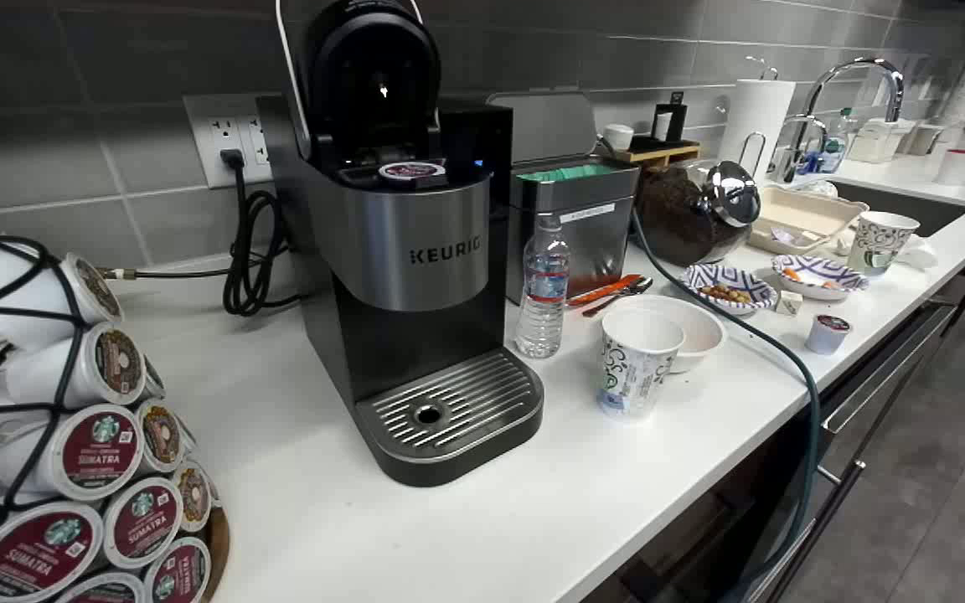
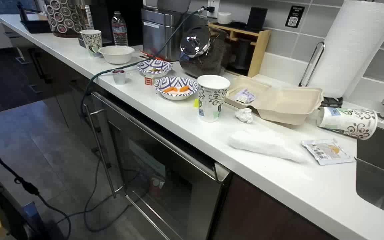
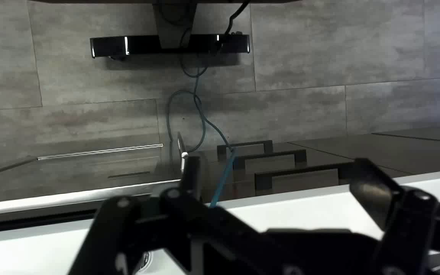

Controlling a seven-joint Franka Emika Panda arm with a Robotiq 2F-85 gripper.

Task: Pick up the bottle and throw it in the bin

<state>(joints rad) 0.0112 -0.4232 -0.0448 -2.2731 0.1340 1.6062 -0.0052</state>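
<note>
The clear ribbed water bottle [image 1: 543, 293] stands upright on the white counter, close beside the black coffee machine [image 1: 399, 234]. It also stands upright in an exterior view [image 2: 119, 30]. Right behind it is a metal box [image 1: 575, 243] with a raised lid and green lining or contents, possibly the bin; it also shows in an exterior view [image 2: 158, 35]. My gripper [image 3: 281, 175] shows only in the wrist view. Its fingers are wide apart with nothing between them, over the counter edge. The bottle does not show in the wrist view.
A patterned paper cup [image 1: 635, 373] and a white bowl [image 1: 704, 335] stand near the bottle. A teal cable [image 1: 771, 343] crosses the counter and hangs over its front edge. Patterned bowls [image 2: 177, 93], another cup [image 2: 212, 100] and a takeaway box [image 2: 287, 103] stand farther along.
</note>
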